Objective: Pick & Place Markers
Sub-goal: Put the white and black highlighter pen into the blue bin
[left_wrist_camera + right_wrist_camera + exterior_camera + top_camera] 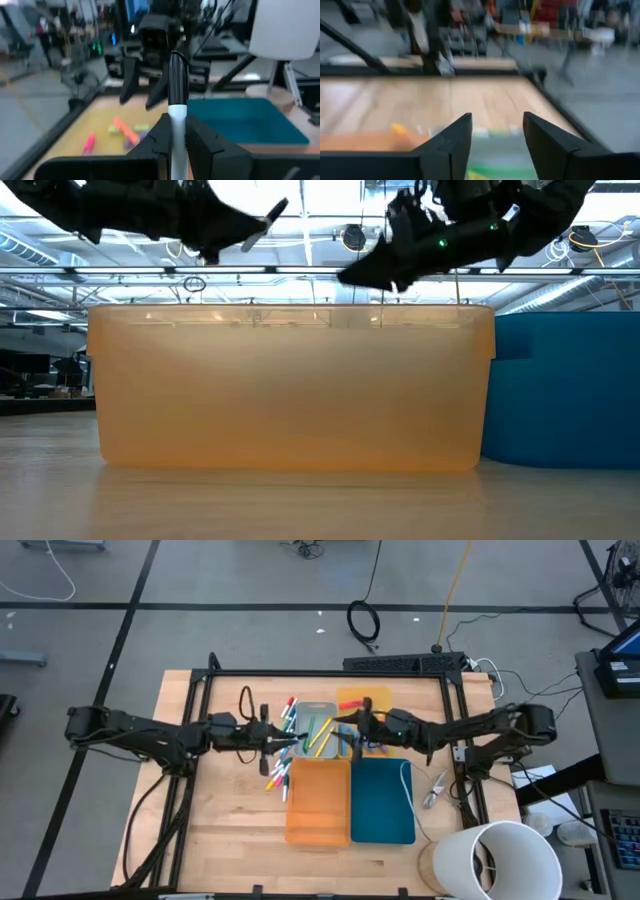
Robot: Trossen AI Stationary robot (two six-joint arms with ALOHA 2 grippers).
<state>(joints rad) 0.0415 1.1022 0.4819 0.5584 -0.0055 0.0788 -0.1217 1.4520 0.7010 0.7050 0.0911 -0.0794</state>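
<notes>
High view: overhead, straight down, far enough to take in whole worktop [230, 830] plus surrounding floor.
Low view: at worktop level, facing level into room, very near orange tray [290, 385]; teal tray [565, 390] beside it.
Left wrist view: looks past own fingers [200, 145] toward opposite arm, teal tray beyond.
Right wrist view: looks past own fingers [547, 145] across worktop.
Both trays shared by high and low views.
</notes>
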